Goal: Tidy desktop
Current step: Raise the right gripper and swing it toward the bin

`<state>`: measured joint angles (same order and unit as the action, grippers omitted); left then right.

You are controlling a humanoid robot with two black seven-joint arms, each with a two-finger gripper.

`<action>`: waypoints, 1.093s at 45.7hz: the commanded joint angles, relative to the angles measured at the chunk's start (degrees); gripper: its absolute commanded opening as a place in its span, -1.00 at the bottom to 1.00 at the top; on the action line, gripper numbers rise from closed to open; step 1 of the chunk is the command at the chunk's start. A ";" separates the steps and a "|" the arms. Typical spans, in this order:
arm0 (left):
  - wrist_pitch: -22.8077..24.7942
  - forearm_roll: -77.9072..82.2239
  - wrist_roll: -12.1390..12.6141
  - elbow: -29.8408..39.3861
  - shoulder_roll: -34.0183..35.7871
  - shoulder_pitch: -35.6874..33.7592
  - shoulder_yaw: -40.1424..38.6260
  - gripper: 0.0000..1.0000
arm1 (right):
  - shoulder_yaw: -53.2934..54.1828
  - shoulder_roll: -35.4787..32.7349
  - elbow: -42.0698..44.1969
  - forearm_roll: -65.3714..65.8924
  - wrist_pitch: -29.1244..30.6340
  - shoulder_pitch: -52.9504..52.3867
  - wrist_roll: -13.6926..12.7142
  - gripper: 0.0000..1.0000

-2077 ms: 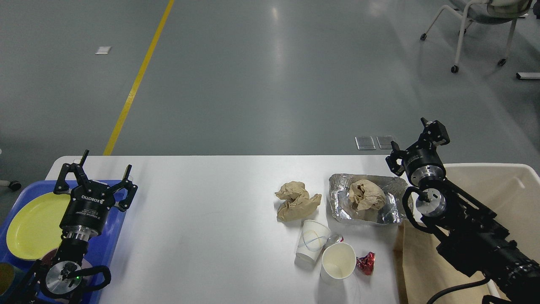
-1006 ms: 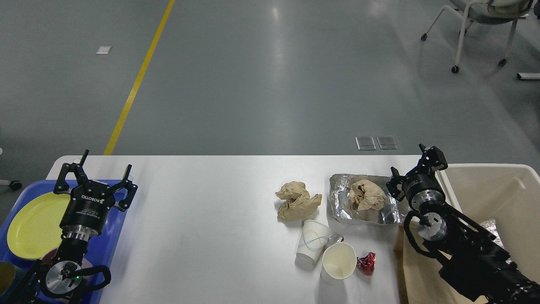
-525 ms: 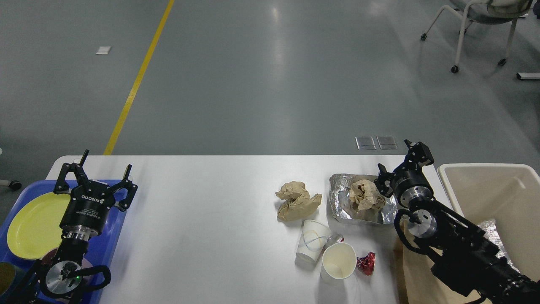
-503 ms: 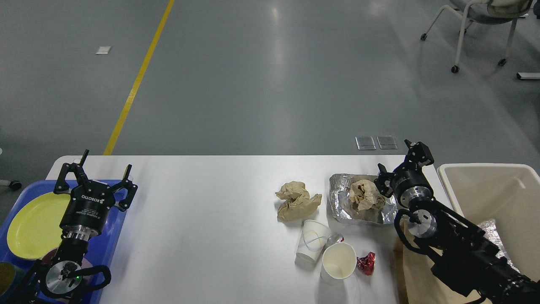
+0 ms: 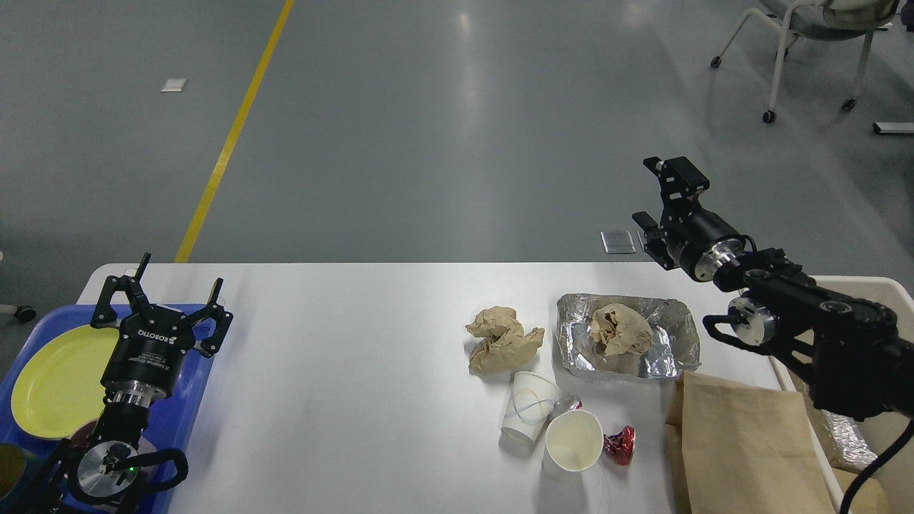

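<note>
"ROBOTIQ" is read on the left tool (image 5: 160,308), spread apart and empty beside the surface (image 5: 357,371); the right tool (image 5: 660,191) is likewise parted, holding nothing.

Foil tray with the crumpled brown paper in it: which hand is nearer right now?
Right. The right hand is raised above and behind the foil tray, near its far right corner. The left hand is across the desktop, over the blue tray.

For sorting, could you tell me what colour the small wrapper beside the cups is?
Shiny red wrapper, head view.
</note>
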<state>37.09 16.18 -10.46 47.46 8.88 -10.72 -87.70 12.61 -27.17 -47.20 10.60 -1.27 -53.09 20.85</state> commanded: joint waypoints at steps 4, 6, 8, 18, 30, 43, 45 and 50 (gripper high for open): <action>0.00 -0.01 0.08 0.00 0.00 0.00 -0.01 0.93 | -25.67 -1.75 0.00 -2.34 6.53 -14.65 -0.29 1.00; 0.00 -0.01 0.08 0.00 0.00 0.00 -0.01 0.93 | -34.28 -1.66 -0.08 -3.13 8.90 -19.75 -0.29 1.00; 0.00 -0.01 0.08 0.00 0.00 0.00 -0.01 0.93 | -41.76 -1.14 -0.78 -4.44 11.88 -24.67 -0.29 1.00; 0.00 -0.01 0.08 0.00 0.00 0.00 -0.01 0.93 | -66.29 1.67 -8.69 -10.25 36.75 -50.07 -0.38 1.00; 0.00 -0.01 0.08 0.00 0.00 0.00 -0.01 0.93 | -84.33 13.80 -21.96 -10.16 49.25 -73.19 -6.51 1.00; 0.00 -0.01 0.00 0.00 0.00 0.00 -0.01 0.93 | -84.42 13.81 -43.23 -14.91 47.41 -91.22 -32.98 1.00; 0.00 -0.01 0.08 0.00 0.00 0.00 -0.01 0.93 | -85.21 13.98 -44.20 -15.08 47.41 -91.58 -32.98 1.00; 0.00 -0.01 0.08 0.00 0.00 0.00 -0.01 0.93 | -87.23 13.63 -47.10 -15.08 47.67 -92.63 -32.90 1.00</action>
<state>37.09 16.17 -10.46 47.46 8.88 -10.72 -87.71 -72.83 -13.18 -91.21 -4.29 46.15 -144.28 -11.96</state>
